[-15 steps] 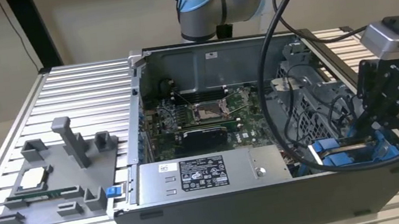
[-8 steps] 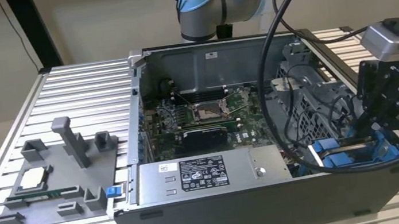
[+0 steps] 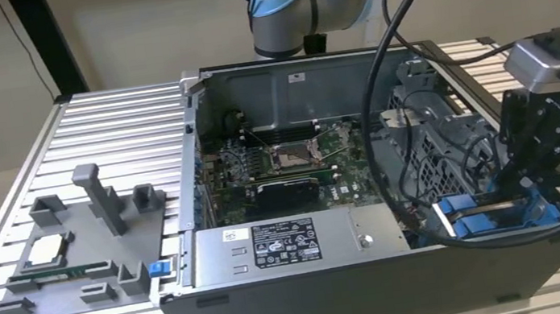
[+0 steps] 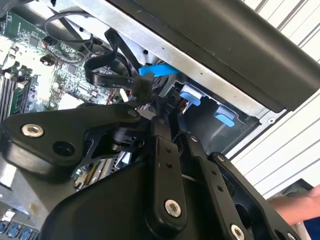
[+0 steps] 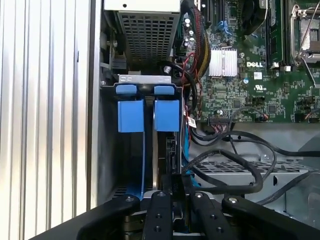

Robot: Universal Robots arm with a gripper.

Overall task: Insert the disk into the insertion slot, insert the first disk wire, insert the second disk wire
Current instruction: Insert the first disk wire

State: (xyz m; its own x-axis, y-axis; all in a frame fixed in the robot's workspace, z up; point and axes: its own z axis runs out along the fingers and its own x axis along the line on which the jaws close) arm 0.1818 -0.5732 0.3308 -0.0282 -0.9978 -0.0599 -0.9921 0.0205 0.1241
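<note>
My gripper point(image 3: 508, 185) reaches down into the open PC case at the exterior view's right, over the insertion slot point(image 3: 483, 219), a grey bay with blue fittings. In the first wrist view the bay point(image 5: 107, 150) holds two blue carrier tabs point(image 5: 131, 116) side by side. The disk's body is hidden edge-on below them. In the second wrist view my gripper point(image 4: 150, 106) is shut on the black connector point(image 4: 144, 88) of a flat black disk wire point(image 4: 107, 75), held just outside the bay's blue plastic point(image 4: 159, 69). In the first wrist view, my gripper point(image 5: 169, 189) hangs over the bay's near end.
A grey metal box with a white sticker point(image 3: 292, 245) lies across the case front. The motherboard point(image 3: 281, 165) and loose black cables point(image 5: 235, 170) sit beside the bay. A grey fixture tray with posts point(image 3: 75, 249) stands at the exterior view's left. A person's hand point(image 4: 300, 210) is near the case.
</note>
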